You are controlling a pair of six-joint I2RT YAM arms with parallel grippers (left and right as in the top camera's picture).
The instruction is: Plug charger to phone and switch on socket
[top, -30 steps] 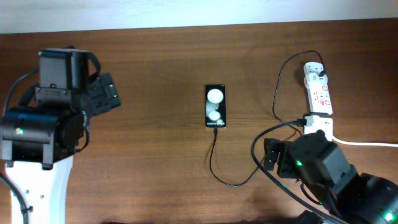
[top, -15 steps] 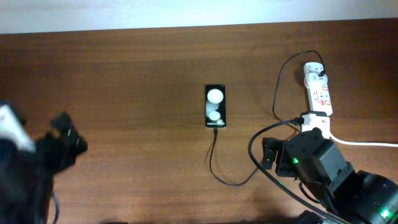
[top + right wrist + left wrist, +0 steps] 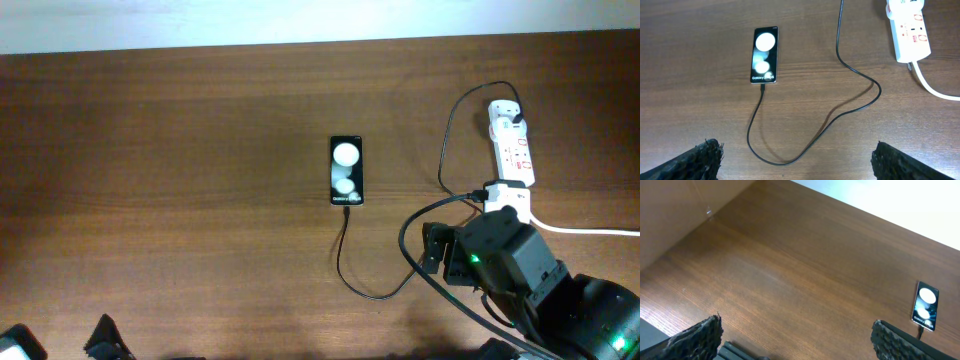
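The phone (image 3: 346, 170) lies flat mid-table, its glossy face showing two white round spots; it also shows in the right wrist view (image 3: 764, 61) and the left wrist view (image 3: 926, 312). The charger cable (image 3: 840, 115) runs from its connector tip (image 3: 762, 88), which sits at the phone's bottom edge, loops toward me and goes up to the white adapter (image 3: 507, 114) on the socket (image 3: 512, 150). My right gripper (image 3: 802, 162) is open and empty, above the cable loop. My left gripper (image 3: 797, 345) is open and empty, far left of the phone.
The socket's thick white cord (image 3: 935, 87) leaves to the right edge. My right arm (image 3: 505, 262) covers the table below the socket. Only a bit of my left arm (image 3: 105, 342) shows at the front left edge. A pale wall runs along the table's far edge.
My left arm has drawn back from the table's left side to the front edge, almost out of the overhead view. The right arm, phone and cable have hardly moved.
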